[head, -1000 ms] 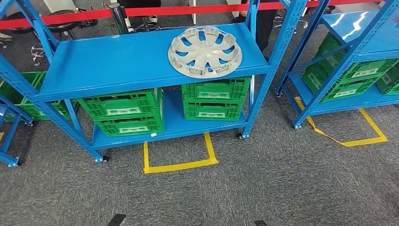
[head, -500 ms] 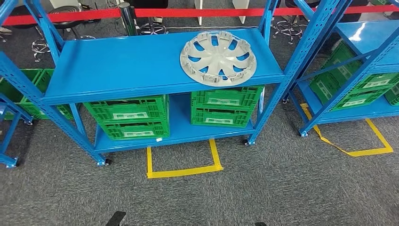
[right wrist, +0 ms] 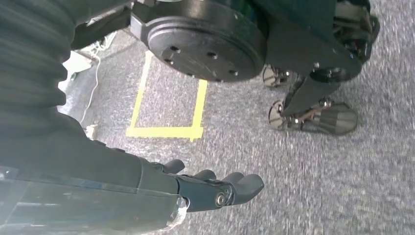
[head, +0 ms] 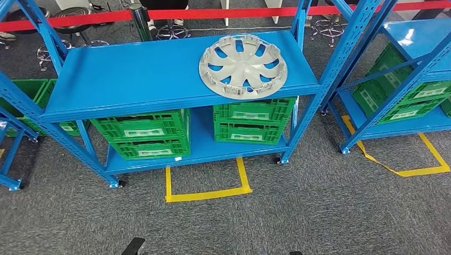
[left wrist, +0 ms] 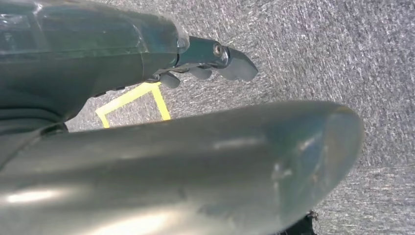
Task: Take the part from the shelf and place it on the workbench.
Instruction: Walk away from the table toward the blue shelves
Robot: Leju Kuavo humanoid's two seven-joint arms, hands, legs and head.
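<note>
The part, a silver-grey wheel cover (head: 243,66), lies flat on the right half of the top board of a blue shelf (head: 133,74) ahead of me. Both arms hang down beside my body, far from the shelf. In the left wrist view my left hand (left wrist: 215,63) is over grey carpet, fingers loosely stretched out, holding nothing. The right wrist view has my right hand (right wrist: 215,188) low over the carpet, fingers straight and apart, nothing in it.
Green crates (head: 141,133) (head: 252,119) fill the shelf's lower board. A yellow tape square (head: 207,186) marks the carpet before the shelf. A second blue shelf (head: 404,69) with green crates stands to the right. A red barrier (head: 213,11) runs behind.
The whole picture has shifted: my camera moved, and the shelf with the wheel cover now sits slightly lower and further right in the head view. The wheel cover keeps its place on the shelf.
</note>
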